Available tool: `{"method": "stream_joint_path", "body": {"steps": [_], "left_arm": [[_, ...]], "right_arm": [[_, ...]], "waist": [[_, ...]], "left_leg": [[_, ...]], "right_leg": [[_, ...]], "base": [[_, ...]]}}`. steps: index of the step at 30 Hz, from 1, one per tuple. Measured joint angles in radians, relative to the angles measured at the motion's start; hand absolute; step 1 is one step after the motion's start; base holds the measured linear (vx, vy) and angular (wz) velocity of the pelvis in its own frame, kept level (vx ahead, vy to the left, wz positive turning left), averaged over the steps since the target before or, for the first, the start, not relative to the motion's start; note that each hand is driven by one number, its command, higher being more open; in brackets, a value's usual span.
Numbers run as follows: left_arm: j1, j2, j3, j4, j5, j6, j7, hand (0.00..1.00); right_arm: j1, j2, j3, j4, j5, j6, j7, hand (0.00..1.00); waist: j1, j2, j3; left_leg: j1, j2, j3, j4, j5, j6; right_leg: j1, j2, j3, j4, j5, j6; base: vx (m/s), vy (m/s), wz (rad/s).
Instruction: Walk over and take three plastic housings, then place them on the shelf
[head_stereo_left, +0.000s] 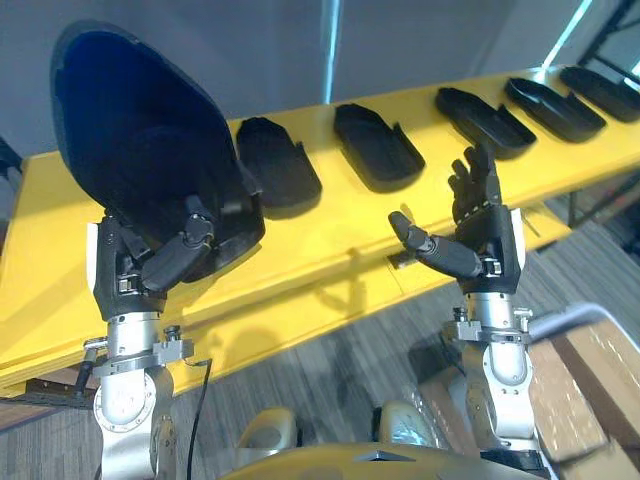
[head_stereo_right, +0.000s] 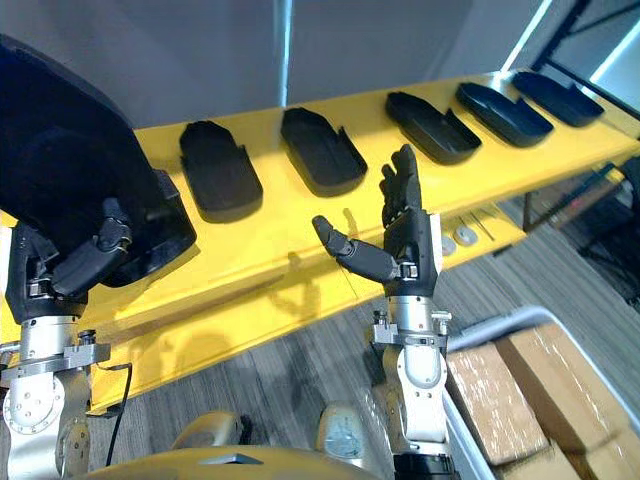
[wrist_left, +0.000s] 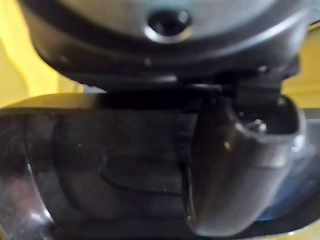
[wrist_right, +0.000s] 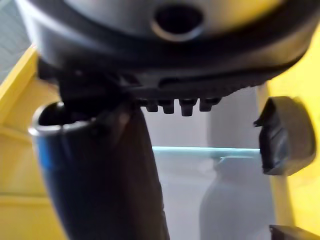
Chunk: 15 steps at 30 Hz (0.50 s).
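Black oval plastic housing (head_stereo_left: 140, 130) gripped by left hand (head_stereo_left: 150, 265), fingers mostly hidden behind it.
Right hand (head_stereo_left: 485, 235) splayed open above long yellow shelf (head_stereo_left: 340, 230).

No text, label, number or sign can be read here: not on the raised plastic housing (head_stereo_left: 130, 120), not on the other housings (head_stereo_right: 320, 150) that lie on the yellow shelf (head_stereo_right: 275, 238), and not on the shelf itself.
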Motion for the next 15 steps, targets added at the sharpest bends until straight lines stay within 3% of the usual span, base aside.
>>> {"method": "stream_joint_path", "body": {"steps": [1,2,3,4,6,10,15], "left_arm": [[-0.017,0.0,-0.016,0.0,-0.006,-0.001,0.0,0.0],[-0.02,0.002,-0.023,0.0,-0.006,-0.001,-0.001,0.0],[-0.013,0.007,-0.034,-0.002,-0.005,-0.001,-0.001,0.0],[-0.007,-0.019,-0.048,0.0,-0.004,-0.001,0.001,0.0],[0.0,-0.037,-0.069,-0.008,-0.002,-0.004,-0.002,0.0],[-0.001,-0.038,-0.085,-0.009,-0.003,-0.004,-0.049,0.0],[-0.002,-0.037,-0.084,-0.008,-0.003,-0.019,-0.084,0.0]], "right_arm": [[0.0,-0.011,-0.016,-0.027,-0.004,-0.01,-0.012,1.0],[0.0,-0.013,-0.023,-0.04,-0.014,-0.013,-0.02,1.0],[0.0,-0.014,-0.022,-0.067,-0.027,-0.014,-0.026,1.0],[-0.004,-0.044,-0.02,-0.091,-0.03,-0.018,-0.026,1.0],[-0.02,-0.092,-0.021,-0.115,-0.029,-0.019,-0.016,1.0],[-0.037,-0.12,-0.068,-0.134,-0.025,-0.018,-0.012,1.0],[-0.011,-0.108,-0.176,-0.135,-0.021,-0.018,-0.007,1.0]], "waist": [[-0.013,-0.009,-0.005],[-0.012,-0.012,-0.007],[-0.01,-0.042,-0.024],[-0.006,-0.018,-0.035],[0.012,0.026,-0.05],[0.01,0.031,-0.054],[-0.003,0.024,-0.059]], "left_leg": [[0.001,-0.008,-0.039,0.007,-0.01,-0.017],[0.01,-0.019,-0.05,0.008,-0.016,-0.028],[0.022,-0.044,-0.052,0.011,-0.032,-0.053],[0.025,-0.026,-0.042,0.029,-0.063,-0.065],[0.016,0.032,-0.006,0.037,-0.085,-0.071],[0.04,0.101,0.105,-0.019,-0.068,-0.083],[0.065,0.079,0.141,-0.122,0.0,-0.07]], "right_leg": [[-0.001,0.025,0.041,-0.117,0.033,0.036],[0.002,0.023,0.047,-0.162,0.074,0.044],[0.005,-0.002,0.041,-0.212,0.236,0.036],[0.034,-0.004,0.0,-0.215,0.179,0.04],[0.066,0.031,-0.04,-0.266,0.175,0.029],[0.122,0.053,-0.103,-0.314,0.176,0.002],[0.142,0.014,-0.129,-0.354,0.187,0.009]], "base": [[0.28,-0.126,1.36],[0.31,-0.162,1.21],[0.33,-0.215,0.93],[0.32,-0.216,0.75],[0.22,-0.168,0.42],[0.12,-0.128,0.41],[0.0,0.002,0.22]]}}
